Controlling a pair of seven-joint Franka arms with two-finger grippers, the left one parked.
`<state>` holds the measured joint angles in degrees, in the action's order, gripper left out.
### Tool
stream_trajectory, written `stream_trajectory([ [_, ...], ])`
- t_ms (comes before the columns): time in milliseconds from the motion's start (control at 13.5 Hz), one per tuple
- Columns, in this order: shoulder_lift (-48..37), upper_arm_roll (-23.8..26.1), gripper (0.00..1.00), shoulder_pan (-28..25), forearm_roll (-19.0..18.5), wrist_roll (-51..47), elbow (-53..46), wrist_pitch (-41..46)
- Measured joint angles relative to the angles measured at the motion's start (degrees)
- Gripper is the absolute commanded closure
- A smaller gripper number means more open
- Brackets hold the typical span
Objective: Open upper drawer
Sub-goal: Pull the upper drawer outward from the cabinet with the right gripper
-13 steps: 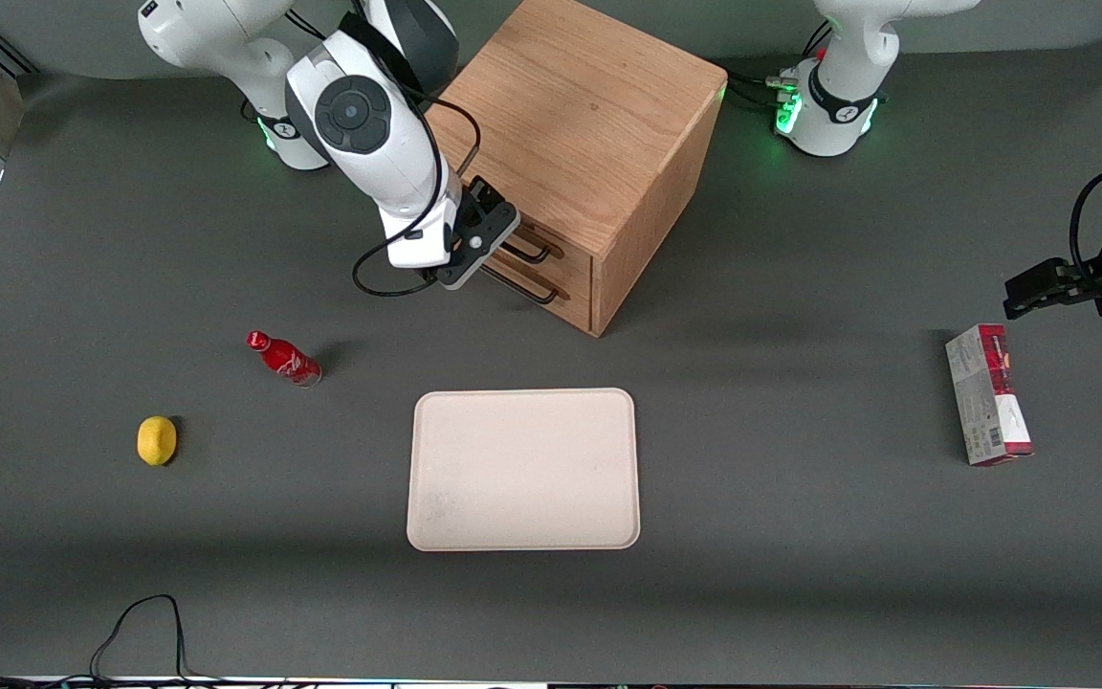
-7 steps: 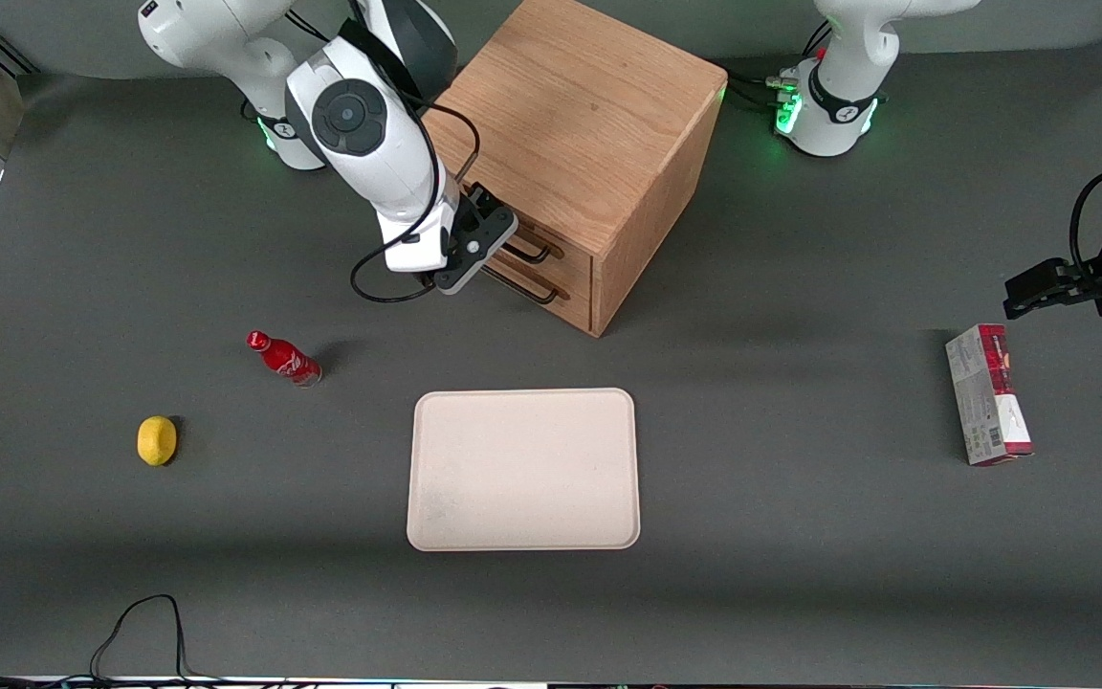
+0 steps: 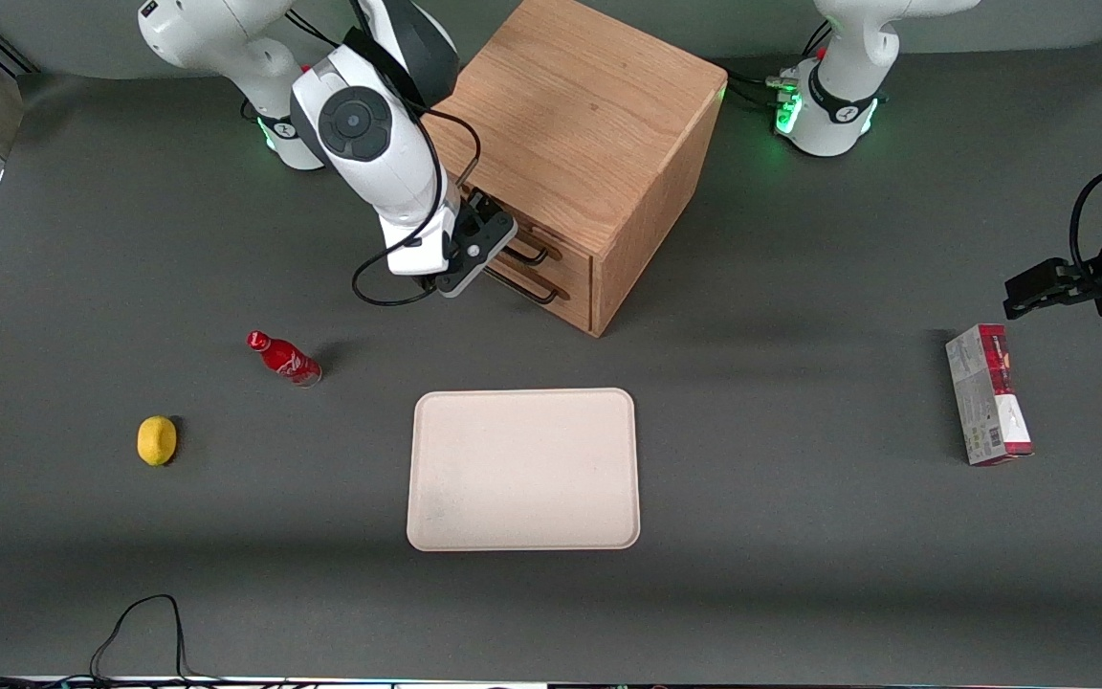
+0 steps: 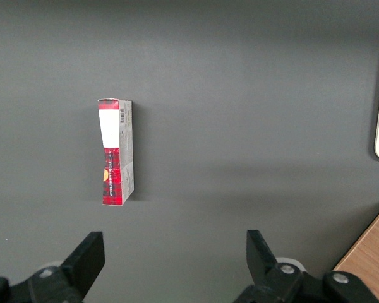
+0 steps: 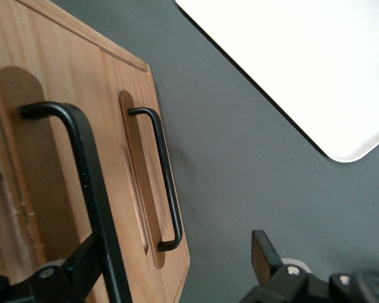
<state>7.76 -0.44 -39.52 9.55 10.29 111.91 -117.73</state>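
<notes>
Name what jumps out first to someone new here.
The wooden cabinet dominates, with the working arm's hand right at the upper drawer's handle, fingers open astride the bar; the drawer looks closed. In front of the cabinet lies a pale tray. A red bottle and a lemon sit toward the working arm's end.

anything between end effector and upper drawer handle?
Nothing. Right wrist view: the open end effector straddles the upper drawer handle, bar right by the left finger, bare gap only on the right.

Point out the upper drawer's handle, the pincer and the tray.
upper drawer handle (image 5: 91, 189), right wrist view, middle of bar
pincer (image 3: 486, 230), front view, between fingertips at the handle
tray (image 3: 522, 469), front view, bare middle
</notes>
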Motion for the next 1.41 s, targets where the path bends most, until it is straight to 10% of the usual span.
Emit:
stream_trajectory([
  [1412, 4.48, -1.22, 0.00, 4.66, -1.56, 8.10, -5.39, -0.17],
])
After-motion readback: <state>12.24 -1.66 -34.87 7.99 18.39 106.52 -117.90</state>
